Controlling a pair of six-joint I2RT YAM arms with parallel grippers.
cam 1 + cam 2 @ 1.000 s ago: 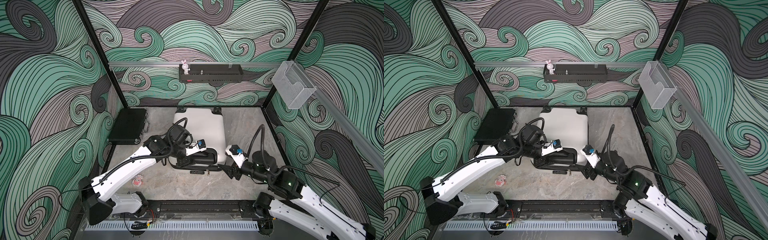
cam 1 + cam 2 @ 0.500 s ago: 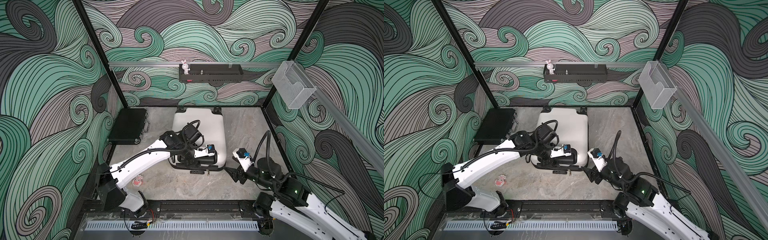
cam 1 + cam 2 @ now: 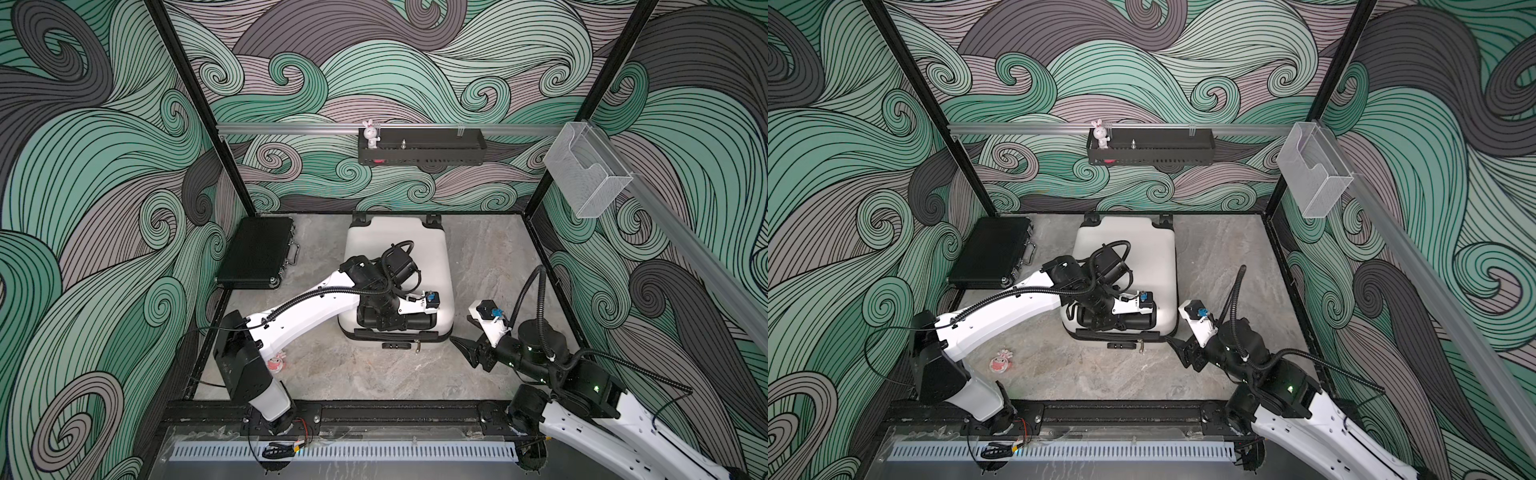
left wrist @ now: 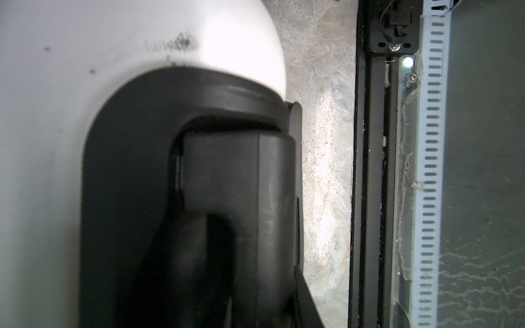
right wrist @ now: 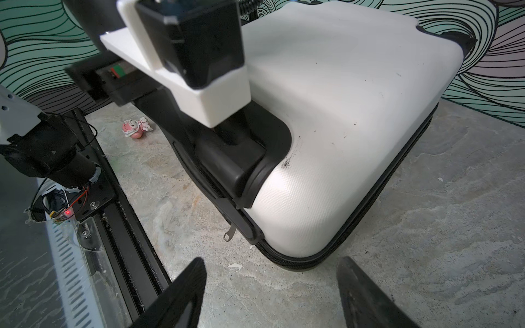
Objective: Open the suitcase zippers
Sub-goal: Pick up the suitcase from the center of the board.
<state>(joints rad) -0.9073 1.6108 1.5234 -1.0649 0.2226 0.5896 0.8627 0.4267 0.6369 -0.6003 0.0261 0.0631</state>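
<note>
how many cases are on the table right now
2. The white suitcase lies flat in the middle of the table; the black briefcase lies flat by its far left corner. No others show, none likely hidden.

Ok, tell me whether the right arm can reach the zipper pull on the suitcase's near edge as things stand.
Probably yes. The right pincer is open and faces the pull across bare floor; the left arm sits above, on the handle.

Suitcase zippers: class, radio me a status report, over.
Left gripper down on suitcase handle, grip unclear. Right gripper open, off near corner. Zipper shut, pull tab hanging at near edge. Path to tab unblocked.
</note>
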